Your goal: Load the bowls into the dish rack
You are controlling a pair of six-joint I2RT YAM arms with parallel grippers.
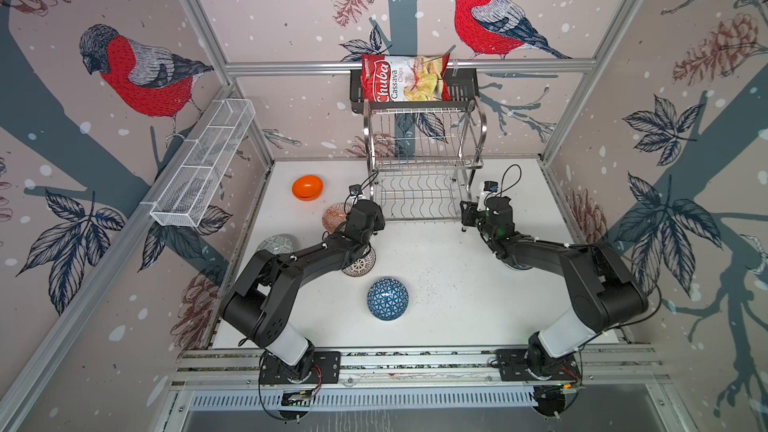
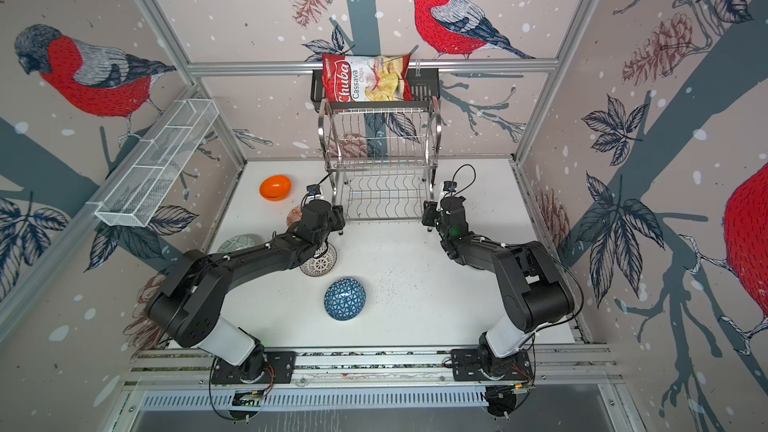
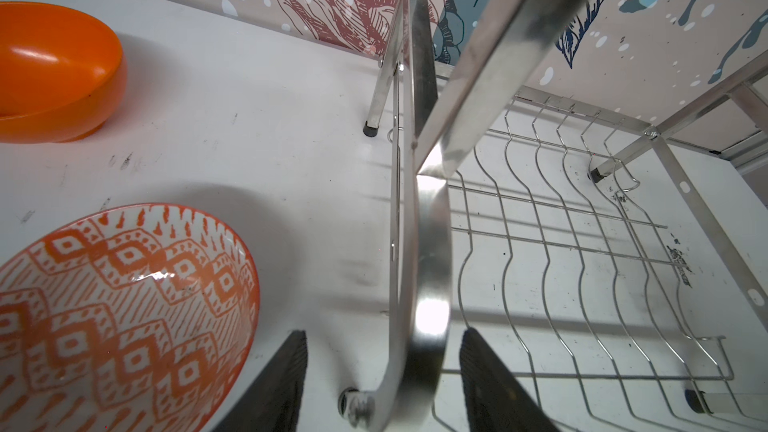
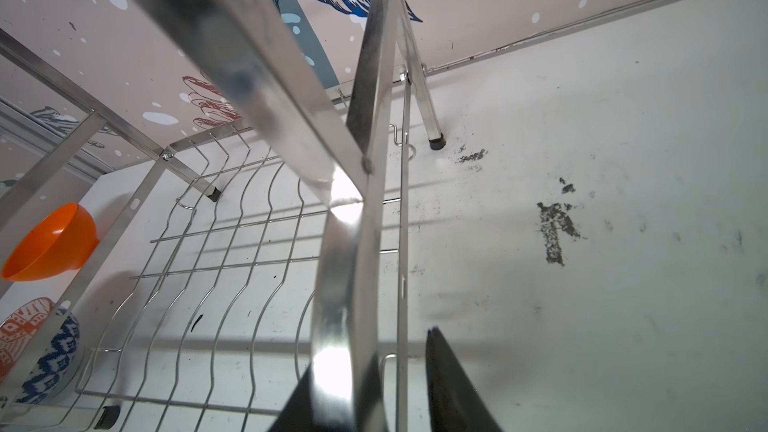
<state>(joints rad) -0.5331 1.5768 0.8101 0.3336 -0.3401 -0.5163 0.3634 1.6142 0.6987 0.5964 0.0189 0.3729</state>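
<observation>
The dish rack [image 1: 426,166] stands at the far middle of the counter [image 1: 449,297]. The left gripper [image 3: 384,332] has its fingers spread wide, straddling the rack's left end frame by its near foot without clamping it. The right gripper [image 4: 372,351] straddles the right end frame with its fingers somewhat apart. I cannot tell whether one finger touches the tube.

On the counter left of the rack sit the orange bowl [image 1: 307,187], the red-white bowl [image 1: 332,216], the grey-green bowl [image 1: 276,243] and the black-dotted bowl [image 1: 360,267]. The blue triangle bowl [image 1: 387,299] is nearer, around the middle.
</observation>
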